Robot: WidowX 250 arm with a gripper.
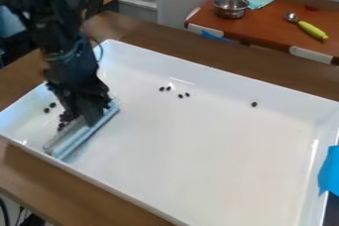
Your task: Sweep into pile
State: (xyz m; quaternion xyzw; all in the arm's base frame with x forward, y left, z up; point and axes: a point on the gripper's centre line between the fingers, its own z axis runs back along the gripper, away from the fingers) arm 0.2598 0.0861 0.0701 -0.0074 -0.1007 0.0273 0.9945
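Several dark beads [187, 94] scattered across white tray [198, 155]; jaws grasping pale sweeper [84, 135], bead cluster [65, 117] just beside it.

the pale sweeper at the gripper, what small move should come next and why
Probably lift the sweeper and set it down just right of the four loose dark pieces mid-tray, ready to push them left: the main cluster lies at its left side in the view, while those four sit apart on its right.

black arm [66, 61], chunky jointed segments; thin dark cable [100, 51] looping off side.
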